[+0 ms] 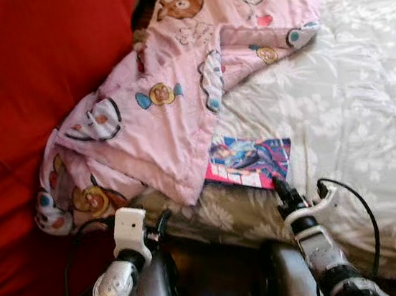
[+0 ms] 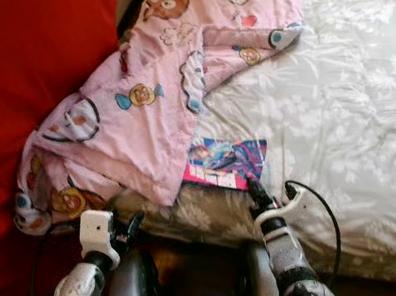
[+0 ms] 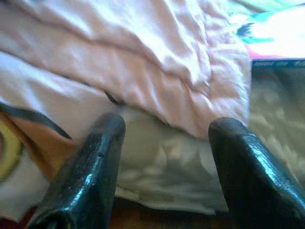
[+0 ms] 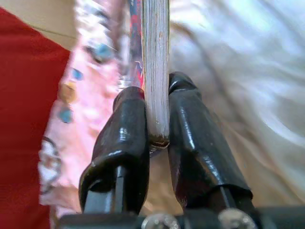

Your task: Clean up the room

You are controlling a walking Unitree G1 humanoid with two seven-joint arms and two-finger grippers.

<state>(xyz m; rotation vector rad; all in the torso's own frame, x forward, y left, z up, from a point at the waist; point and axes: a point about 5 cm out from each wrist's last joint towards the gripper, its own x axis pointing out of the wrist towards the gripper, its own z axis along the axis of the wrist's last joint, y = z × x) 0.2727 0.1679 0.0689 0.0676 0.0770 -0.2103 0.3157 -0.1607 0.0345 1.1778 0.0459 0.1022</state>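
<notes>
The right gripper (image 4: 157, 126) was clamped on the near edge of the book (image 1: 249, 162), which lay at the bed's (image 1: 353, 114) near edge. The left gripper (image 3: 164, 157), fingers apart, hovered beside the pink blanket's (image 1: 170, 94) hanging edge. The red cover (image 1: 26, 104) bounded the bed's left side.
</notes>
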